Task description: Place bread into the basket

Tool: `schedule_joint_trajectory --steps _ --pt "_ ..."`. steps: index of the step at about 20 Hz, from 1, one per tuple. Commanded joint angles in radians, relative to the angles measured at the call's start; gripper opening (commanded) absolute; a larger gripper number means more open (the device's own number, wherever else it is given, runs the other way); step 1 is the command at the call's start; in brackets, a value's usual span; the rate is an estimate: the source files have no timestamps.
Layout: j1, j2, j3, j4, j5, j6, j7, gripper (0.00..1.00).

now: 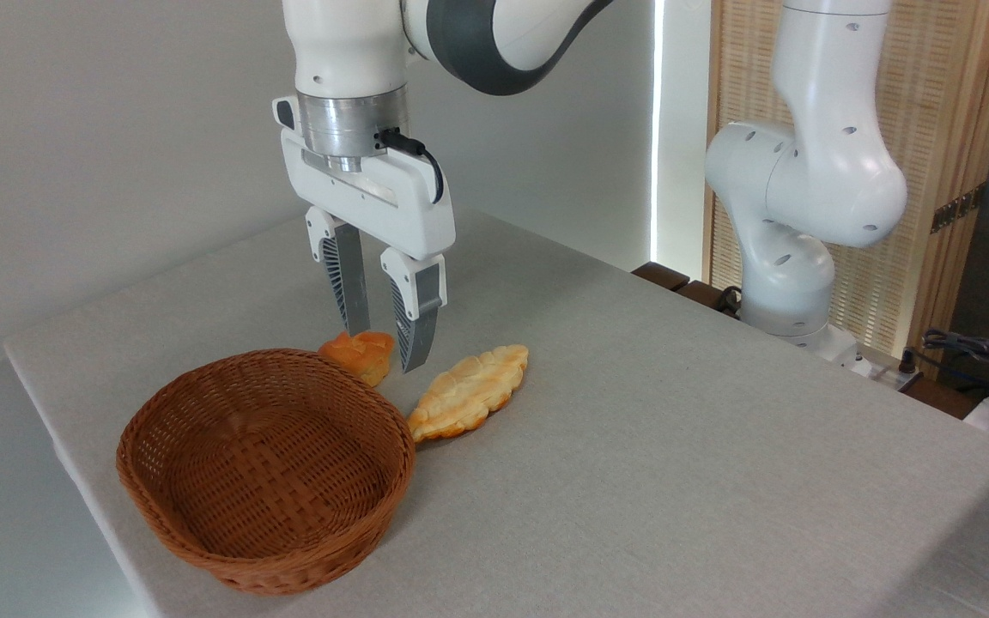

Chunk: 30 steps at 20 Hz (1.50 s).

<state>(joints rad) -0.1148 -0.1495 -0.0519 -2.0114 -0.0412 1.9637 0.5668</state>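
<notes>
bread (364, 354) behind basket (264, 468), long axis seemingly left-right

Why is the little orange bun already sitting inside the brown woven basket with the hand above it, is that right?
Not quite. The little orange bun sits on the grey table, just behind the brown woven basket, which holds nothing. The camera view shows this. The hand is above it.

We see a flat pale-yellow pastry (469, 391) lying on the grey table (675, 446). It sits just right of the tool's fingertips.
</notes>
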Motion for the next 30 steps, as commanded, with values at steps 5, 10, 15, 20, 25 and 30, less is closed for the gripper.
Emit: schedule_joint_trajectory --steps 5,10,15,20,25,30 --pt "0.004 0.011 -0.013 0.014 -0.019 -0.013 0.019 1.00" --pt "-0.057 0.014 -0.016 -0.013 -0.025 -0.006 0.018 1.00" --pt "-0.097 0.013 -0.016 -0.032 -0.120 0.007 0.008 1.00" --pt "-0.177 0.013 -0.014 -0.105 -0.138 0.093 0.007 1.00" --pt "-0.212 0.039 -0.016 -0.148 -0.137 0.176 0.007 1.00" --pt "-0.226 0.077 -0.016 -0.148 -0.135 0.228 0.007 1.00"
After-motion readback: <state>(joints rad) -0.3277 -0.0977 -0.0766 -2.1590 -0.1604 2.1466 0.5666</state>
